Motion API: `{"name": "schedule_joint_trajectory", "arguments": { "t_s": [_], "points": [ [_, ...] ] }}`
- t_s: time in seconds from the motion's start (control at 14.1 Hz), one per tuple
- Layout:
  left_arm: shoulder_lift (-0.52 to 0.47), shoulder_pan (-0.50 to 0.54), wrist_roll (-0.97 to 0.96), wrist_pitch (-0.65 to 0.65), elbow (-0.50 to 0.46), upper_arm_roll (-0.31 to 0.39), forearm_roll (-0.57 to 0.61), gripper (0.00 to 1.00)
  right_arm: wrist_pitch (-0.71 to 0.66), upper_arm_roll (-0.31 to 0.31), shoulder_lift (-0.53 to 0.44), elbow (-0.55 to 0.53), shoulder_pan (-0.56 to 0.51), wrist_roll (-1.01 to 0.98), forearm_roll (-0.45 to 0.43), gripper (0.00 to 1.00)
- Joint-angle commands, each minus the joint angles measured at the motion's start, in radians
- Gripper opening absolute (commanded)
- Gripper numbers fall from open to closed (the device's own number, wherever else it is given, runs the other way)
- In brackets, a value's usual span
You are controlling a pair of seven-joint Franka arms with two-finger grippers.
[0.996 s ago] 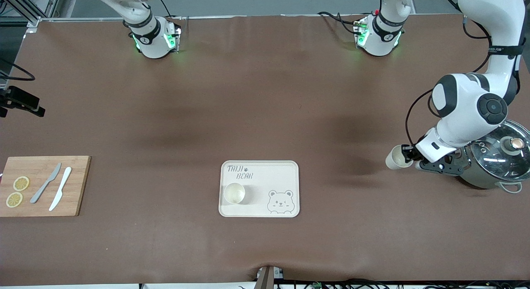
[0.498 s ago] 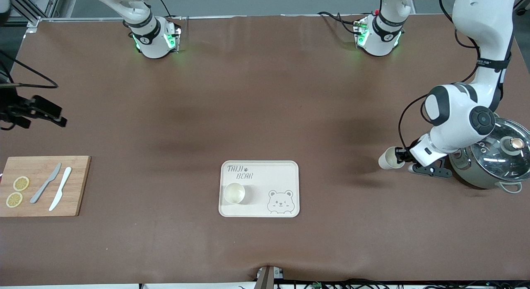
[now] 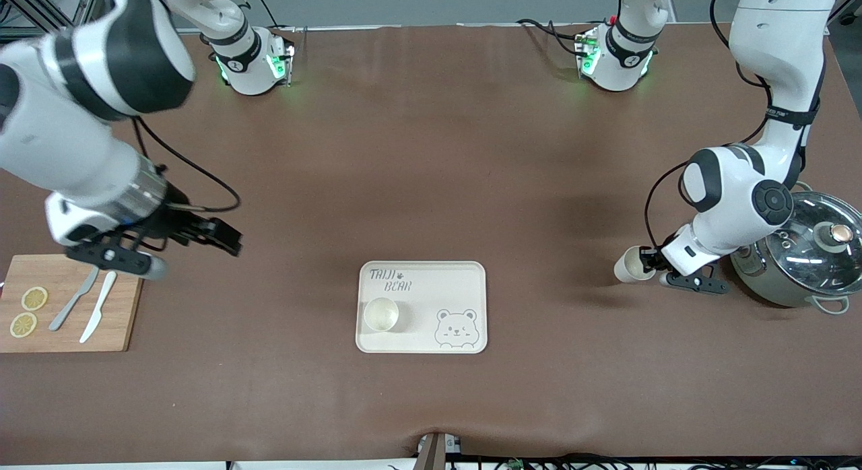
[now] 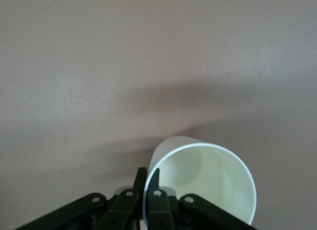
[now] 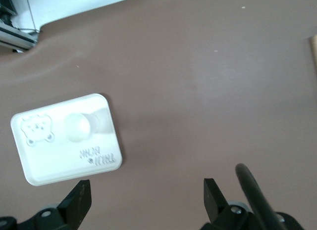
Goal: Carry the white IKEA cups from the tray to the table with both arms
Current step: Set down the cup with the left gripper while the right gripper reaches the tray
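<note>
Now | left gripper clamps cup | right gripper apart | tray has lettering

1. Even, soft overhead light fills the front view; the brown surface shows broad, diffuse dark patches at mid-frame.
2. Glare glints on the pot lid at the right edge.
3. The left wrist view is dim, with a soft shadow band above the cup.
4. The right wrist view looks washed out; the tray is overexposed and hazy.

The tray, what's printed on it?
Tray: a bear face and lettering, clearest in the front view.
</note>
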Motion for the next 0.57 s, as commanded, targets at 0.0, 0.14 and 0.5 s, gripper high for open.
{"name": "schedule_joint_trajectory", "arguments": {
  "t_s": [0.0,0.14,0.5],
  "points": [
    [0.01,0.005,0.041,0.036,-0.007,-0.003,-0.026,0.0,0.039,-0.006,0.119,0.108,0.05,0.111,-0.005,1.0],
    [0.014,0.005,0.049,0.042,-0.007,-0.003,-0.026,0.0,0.055,-0.006,0.217,0.197,0.088,0.172,-0.005,1.0],
    [0.03,0.016,0.064,0.067,-0.006,-0.003,-0.026,0.0,0.226,-0.011,0.363,0.241,0.144,0.197,-0.008,1.0]
  ]
}}
